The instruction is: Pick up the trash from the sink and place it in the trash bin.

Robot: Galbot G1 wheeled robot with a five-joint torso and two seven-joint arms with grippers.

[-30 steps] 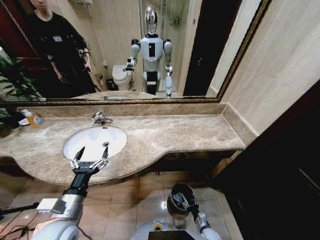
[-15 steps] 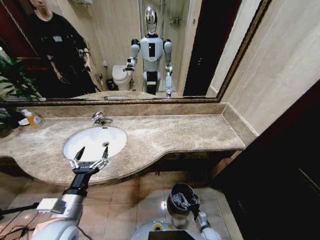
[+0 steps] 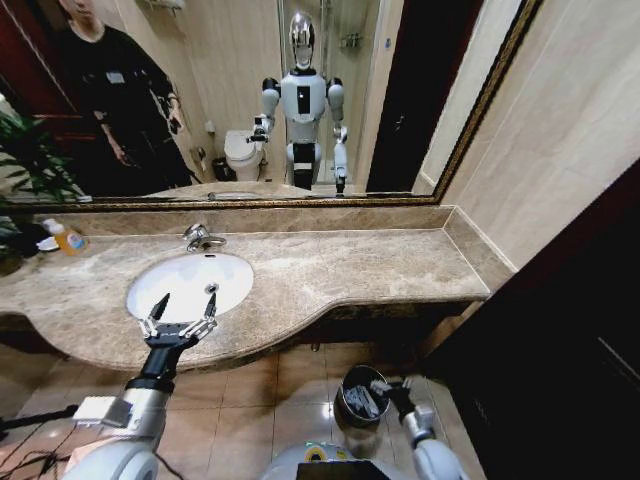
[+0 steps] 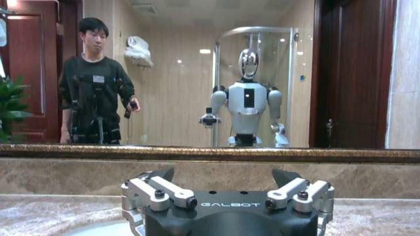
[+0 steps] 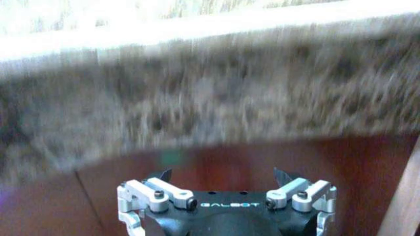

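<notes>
Trash is lying inside the trash bin on the floor at 5 o'clock from the sink. Your right gripper is hovering at the bin's 3 o'clock rim, fingers spread and holding nothing. Your left gripper is hanging released over the sink's 6 o'clock edge, above the bench.

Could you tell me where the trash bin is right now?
In the head view the trash bin stands on the tiled floor below the countertop's front edge, on the robot's right, with the right pincer at its rim.
</notes>
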